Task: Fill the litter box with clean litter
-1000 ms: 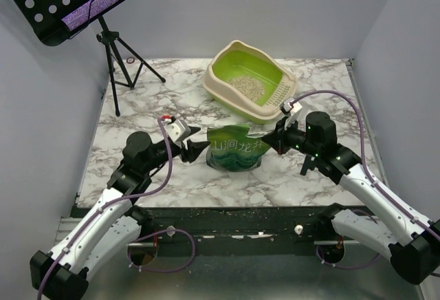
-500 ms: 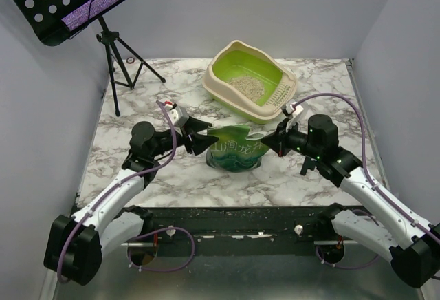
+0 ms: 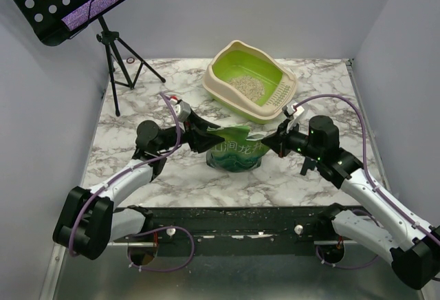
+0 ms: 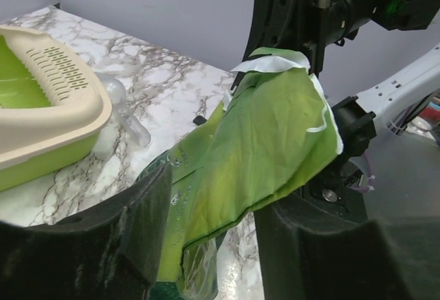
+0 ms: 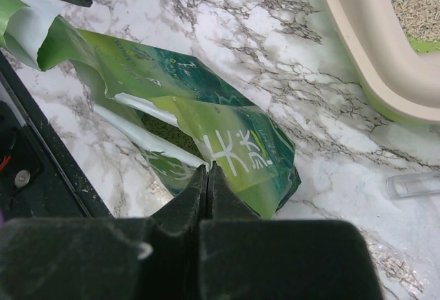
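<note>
Litter box point(image 3: 237, 104): beige rim, lime-green inside. It sits at the upper centre of your top view on the marbled surface point(image 3: 151, 93), slotted edge at its lower right.

Clean litter point(image 3: 246, 88): a small pale patch on the tray floor, with its near side up against the beige rim.

Green printed bag point(image 3: 237, 152): stands just below the box in the frame, near it but apart, its open top spread between your two arms.

Right tool point(image 3: 273, 142): at the bag's right side, on its white-lined top edge. Your right wrist view shows the fingers pressed together on the film with no gap.

Left tool point(image 3: 208, 137): at the bag's upper left corner. Your left wrist view shows the fingers point(image 4: 130, 231) apart with the green flap lying between them; you cannot tell whether either finger touches it.

Clear plastic piece point(image 4: 120, 118): lies on the surface just beside the box's near wall.

Black perforated music stand point(image 3: 75, 1): upper left of the top view, on a tripod.

Loose granules point(image 3: 227, 210): scattered along the dark strip below the surface.
</note>
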You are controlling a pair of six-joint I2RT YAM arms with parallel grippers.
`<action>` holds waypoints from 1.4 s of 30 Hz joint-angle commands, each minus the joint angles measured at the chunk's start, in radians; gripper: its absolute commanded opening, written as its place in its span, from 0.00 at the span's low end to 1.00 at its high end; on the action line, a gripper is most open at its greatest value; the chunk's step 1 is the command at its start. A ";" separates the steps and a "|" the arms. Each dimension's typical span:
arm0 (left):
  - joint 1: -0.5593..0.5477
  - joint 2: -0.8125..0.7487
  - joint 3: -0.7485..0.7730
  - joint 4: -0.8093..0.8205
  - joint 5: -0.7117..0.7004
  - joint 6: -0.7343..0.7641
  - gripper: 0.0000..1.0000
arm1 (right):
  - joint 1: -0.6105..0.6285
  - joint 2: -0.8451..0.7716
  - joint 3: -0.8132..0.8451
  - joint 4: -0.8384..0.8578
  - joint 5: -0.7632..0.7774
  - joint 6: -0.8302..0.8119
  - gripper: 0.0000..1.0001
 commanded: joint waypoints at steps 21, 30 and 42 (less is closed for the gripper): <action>-0.028 0.010 -0.063 0.145 -0.053 0.030 0.00 | -0.002 -0.025 0.000 0.031 -0.016 0.043 0.00; -0.015 -0.214 0.032 -0.384 -0.077 0.287 0.00 | -0.002 -0.022 -0.012 0.052 -0.028 0.044 0.46; -0.006 -0.455 -0.019 -0.639 -0.169 0.359 0.00 | -0.004 -0.051 -0.204 0.397 -0.086 -0.013 0.66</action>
